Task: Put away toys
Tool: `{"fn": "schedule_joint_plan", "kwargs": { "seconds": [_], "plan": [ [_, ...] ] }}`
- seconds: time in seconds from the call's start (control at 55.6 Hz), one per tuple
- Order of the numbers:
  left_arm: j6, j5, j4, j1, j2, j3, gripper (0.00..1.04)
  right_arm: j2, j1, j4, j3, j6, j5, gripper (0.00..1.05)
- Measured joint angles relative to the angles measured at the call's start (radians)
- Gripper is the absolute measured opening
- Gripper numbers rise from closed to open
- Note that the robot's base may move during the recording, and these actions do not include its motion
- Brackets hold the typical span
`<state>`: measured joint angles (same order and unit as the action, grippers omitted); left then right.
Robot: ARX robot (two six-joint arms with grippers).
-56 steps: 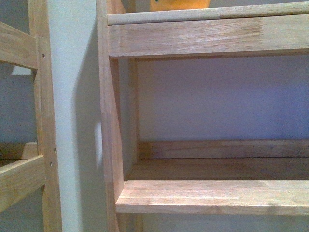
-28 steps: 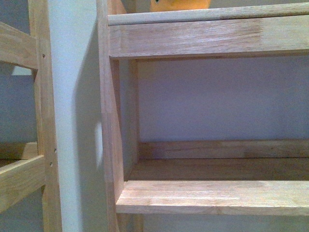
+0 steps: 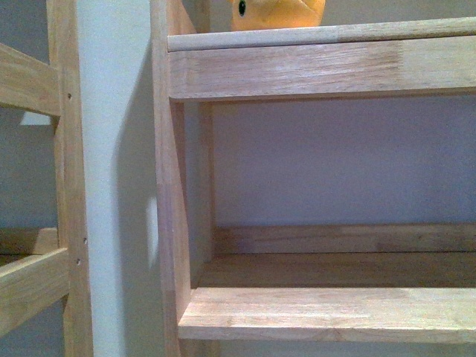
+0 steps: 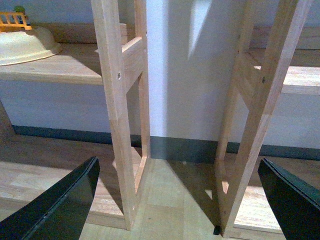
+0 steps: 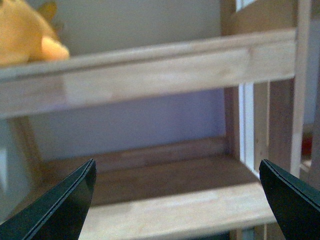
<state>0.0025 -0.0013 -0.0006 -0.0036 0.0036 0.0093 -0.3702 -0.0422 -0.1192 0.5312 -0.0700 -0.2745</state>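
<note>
The plush toy (image 3: pixel 277 13) was seated on the upper shelf (image 3: pixel 320 63), at twelve o'clock above the lower shelf (image 3: pixel 327 312).

Plush toy (image 3: pixel 277 13) cropped by top edge, mostly unseen
</note>
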Motion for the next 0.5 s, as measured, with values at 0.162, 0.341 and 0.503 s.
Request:
{"fn": "schedule_joint_plan", "kwargs": {
  "seconds": [0.162, 0.341, 0.503],
  "plan": [
    [0.000, 0.000, 0.000, 0.000, 0.000, 0.000, 0.98, 0.010, -0.062, 0.038, -0.071, -0.021, -0.021, 0.98],
    [0.000, 0.000, 0.000, 0.000, 0.000, 0.000, 0.98, 0.027, -0.019, 0.151, -0.042, 0.003, 0.116, 0.90],
    [0.000, 0.000, 0.000, 0.000, 0.000, 0.000, 0.98, 0.087, 0.034, 0.247, -0.117, 0.046, 0.270, 0.67]
  ]
}}
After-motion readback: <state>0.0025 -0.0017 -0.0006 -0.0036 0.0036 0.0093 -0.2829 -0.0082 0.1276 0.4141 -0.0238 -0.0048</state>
